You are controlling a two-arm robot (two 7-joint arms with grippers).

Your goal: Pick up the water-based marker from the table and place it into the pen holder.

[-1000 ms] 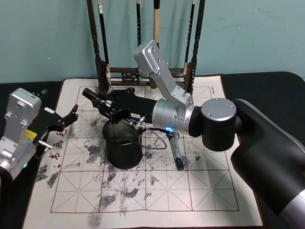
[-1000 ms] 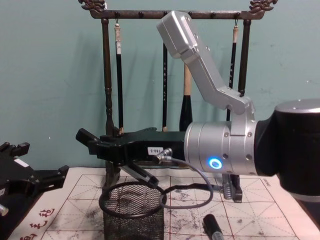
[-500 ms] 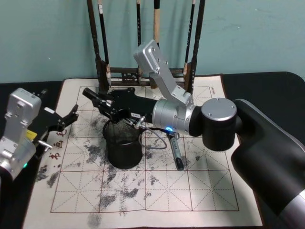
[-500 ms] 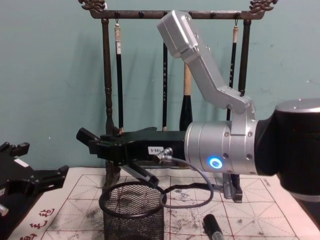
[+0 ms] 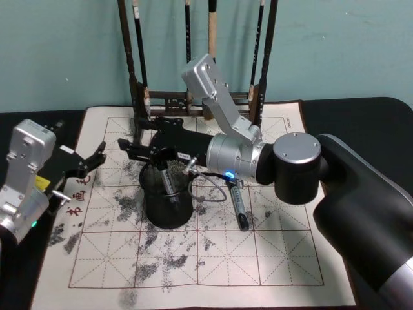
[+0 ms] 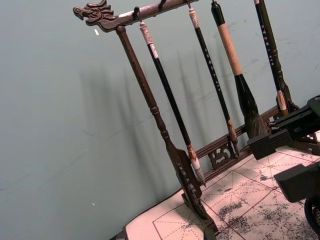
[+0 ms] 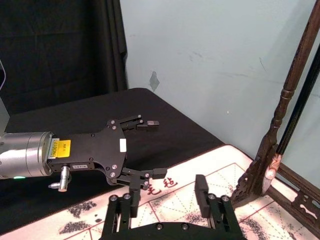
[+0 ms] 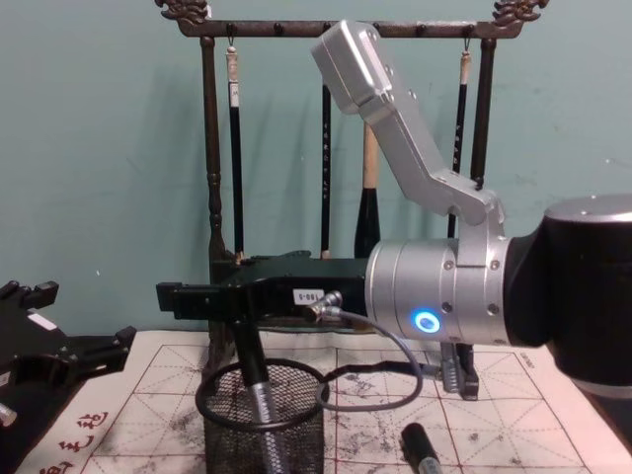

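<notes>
A marker (image 5: 169,185) with a black cap and grey body stands slanted inside the black mesh pen holder (image 5: 166,208), its top poking above the rim (image 8: 249,371). My right gripper (image 5: 143,135) hovers just over the pen holder (image 8: 296,439), open, with nothing between its fingers (image 7: 201,191). The chest view shows the right gripper (image 8: 188,296) side-on above the rim. A second marker (image 5: 239,208) lies on the mat right of the holder, its cap (image 8: 420,449) in the chest view. My left gripper (image 5: 93,159) rests open at the mat's left edge, also visible as the left gripper (image 7: 155,147).
A tall dark wooden rack of calligraphy brushes (image 5: 193,100) stands at the back of the ink-stained practice mat (image 5: 213,265), close behind the right gripper. The rack (image 6: 150,100) shows large from the left wrist. A grey cable (image 8: 380,380) loops beside the holder.
The right gripper opened and let go of the marker, which dropped from between its fingers into the pen holder. The left arm stayed still.
</notes>
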